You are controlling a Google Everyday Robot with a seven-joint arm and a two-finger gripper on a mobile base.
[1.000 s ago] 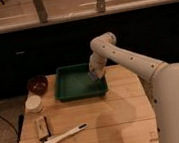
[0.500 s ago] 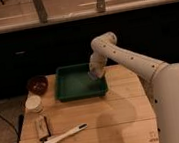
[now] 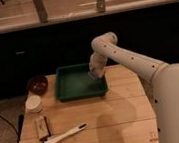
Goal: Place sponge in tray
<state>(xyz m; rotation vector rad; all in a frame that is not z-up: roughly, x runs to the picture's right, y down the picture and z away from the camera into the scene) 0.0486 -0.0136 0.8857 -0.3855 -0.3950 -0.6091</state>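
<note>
The dark green tray (image 3: 67, 83) lies at the back middle of the wooden table (image 3: 115, 115). My gripper (image 3: 94, 75) hangs over the tray's right end, reaching in from the right on the white arm. A small blue-grey sponge (image 3: 91, 77) shows at the gripper's tip, well above the tray floor near the right rim. Most of the sponge is hidden by the gripper.
A dark red-brown bowl (image 3: 37, 85) stands left of the tray. A white round cup (image 3: 33, 103) is in front of it. A tan block with dark edge (image 3: 42, 127) and a white brush (image 3: 66, 135) lie at the front left. A dark wall stands behind the table.
The gripper with the sponge has stayed over the tray's right end, with at most a slight lift. Nothing else has moved.
</note>
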